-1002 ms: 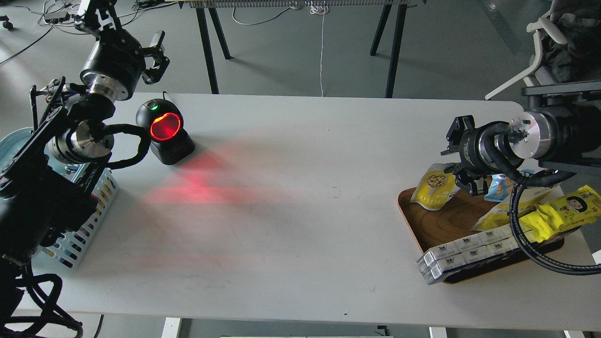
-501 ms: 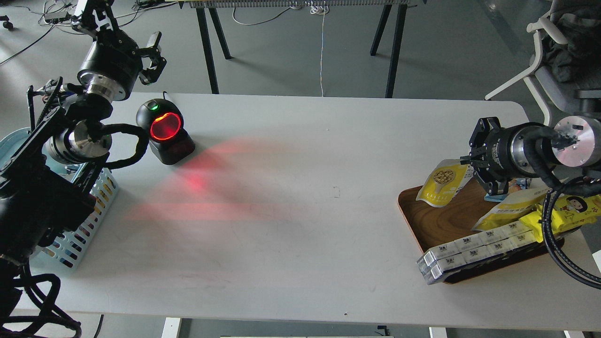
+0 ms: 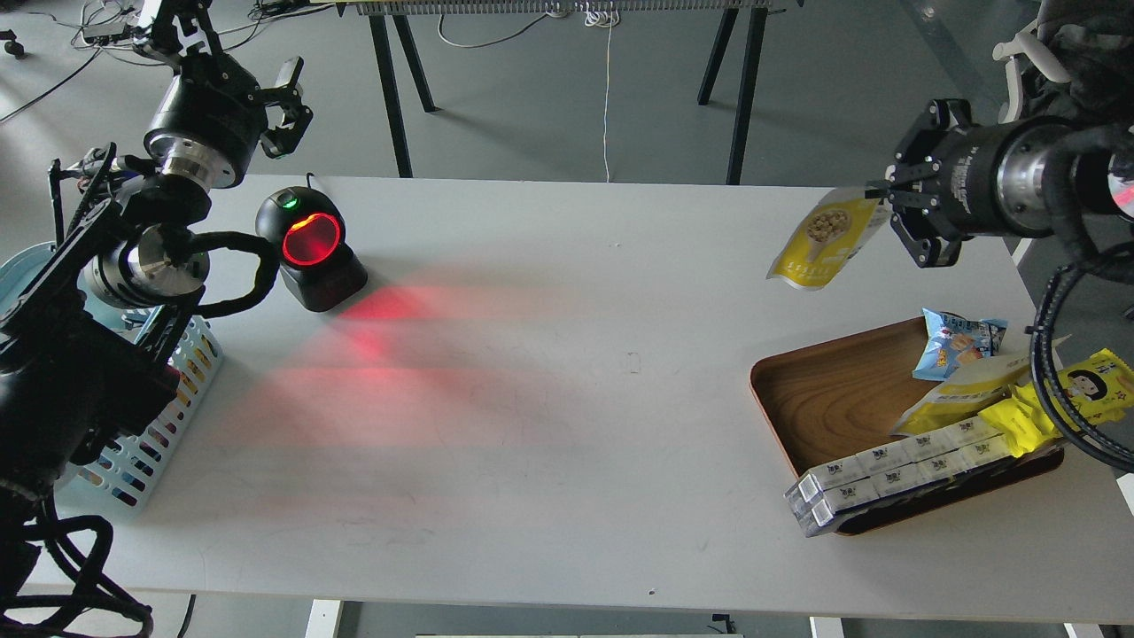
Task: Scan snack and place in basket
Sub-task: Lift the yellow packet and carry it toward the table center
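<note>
The snack [image 3: 822, 241], a yellow and white pouch picturing round beige pieces, hangs in the air above the table's right side. My right gripper [image 3: 886, 202] is shut on its upper right edge and holds it well clear of the wooden tray [image 3: 833, 399]. The light blue basket [image 3: 155, 434] stands at the table's left edge, mostly hidden behind my left arm. My left gripper [image 3: 285, 105] is raised beyond the table's far left corner, above the scanner [image 3: 310, 248]; its fingers are wide open and hold nothing.
The black scanner glows red and throws red light across the table's middle left. The tray holds a small blue packet [image 3: 957, 341], a bright yellow wrapper with a cartoon face [image 3: 1067, 399], another yellow pouch and white boxes [image 3: 886, 474]. A chair stands at the far right.
My right gripper has lifted the snack off the tray, up and slightly right. My left arm has barely moved.
</note>
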